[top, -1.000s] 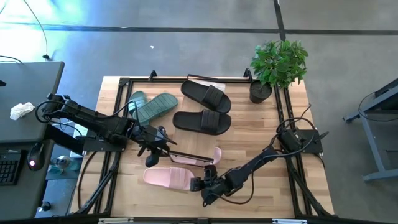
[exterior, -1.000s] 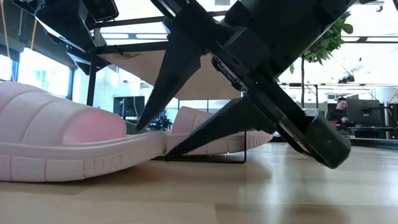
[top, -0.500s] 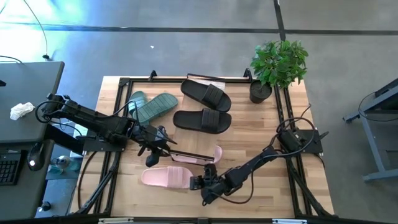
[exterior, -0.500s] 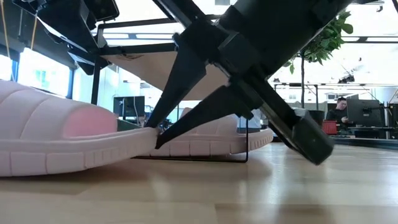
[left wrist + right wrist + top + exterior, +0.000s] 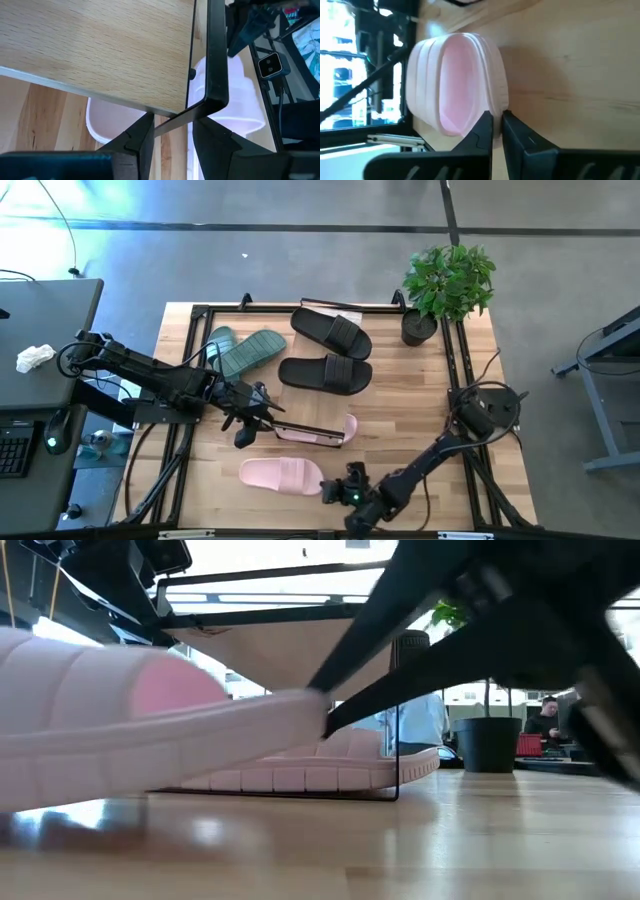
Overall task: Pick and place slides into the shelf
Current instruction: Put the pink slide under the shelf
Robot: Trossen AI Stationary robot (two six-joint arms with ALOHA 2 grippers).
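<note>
The bench [image 5: 400, 410] is a light wood top with black rails down its sides. Near the middle of its front half stands the shelf [image 5: 308, 434] — a low rack with a plank top on a thin black frame, seen from above as little more than a dark bar. The left gripper [image 5: 243, 431] sits at the shelf's left end, fingers part-closed around a frame bar; the left wrist view shows the black corner rail running between its fingers [image 5: 137, 137]. That grip reads as steadying or tipping the rack.

The slides lie spread out: two black ones [image 5: 330, 330] toward the back edge, green ones [image 5: 245, 350] at the back left, one pink slide [image 5: 350, 426] tucked at the shelf's right end, and another pink slide [image 5: 280, 474] near the front edge.

The right gripper [image 5: 335, 492] is at that front slide's end, jaws shut down on the sole's thin edge. In the low view the slide's near end looks raised off the wood.

Handling, as a judgement: foam rubber, so light and springy, not fragile, with a matte skin that should not slip much. A pinch at one end of the sole lets the rest droop and swing — the strap, arched and thick, would give a steadier hold. With the edge grip already taken, a slow carry and a low entry under the plank look wise; the sole may catch on the frame.
</note>
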